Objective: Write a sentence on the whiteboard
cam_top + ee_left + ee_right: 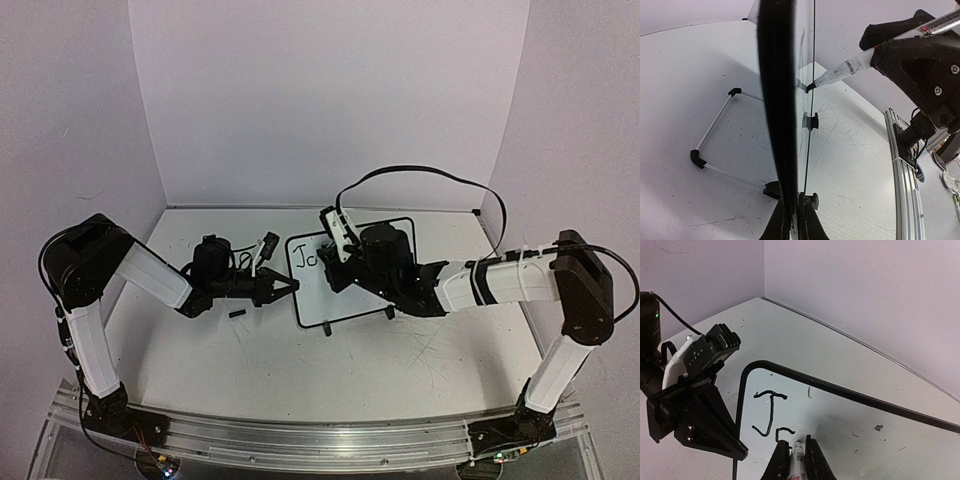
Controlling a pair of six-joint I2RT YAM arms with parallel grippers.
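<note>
Steadying the whiteboard (318, 298) looks to be the job of your left claw (794, 222). Its two fingers are pinched right down on the board's left edge, so the panel cannot slide or tip under pen pressure. The board stands on its wire stand (715, 140) in the middle of the desk (400, 375).

Your right claw (796, 462) reaches in from the right, closed tight round the barrel of a marker (850, 67). The left wrist view shows the black tip touching the writing face. The pen meets the board at a slant, which probably lets the tip drag cleanly.

The lettering (771, 412) sits in the far left corner of the face: a J and the start of the next letter, with the tip at that second letter. Most of the sentence is not yet written.

A small black piece (237, 314), perhaps the cap, lies on the desk near the left claw.
</note>
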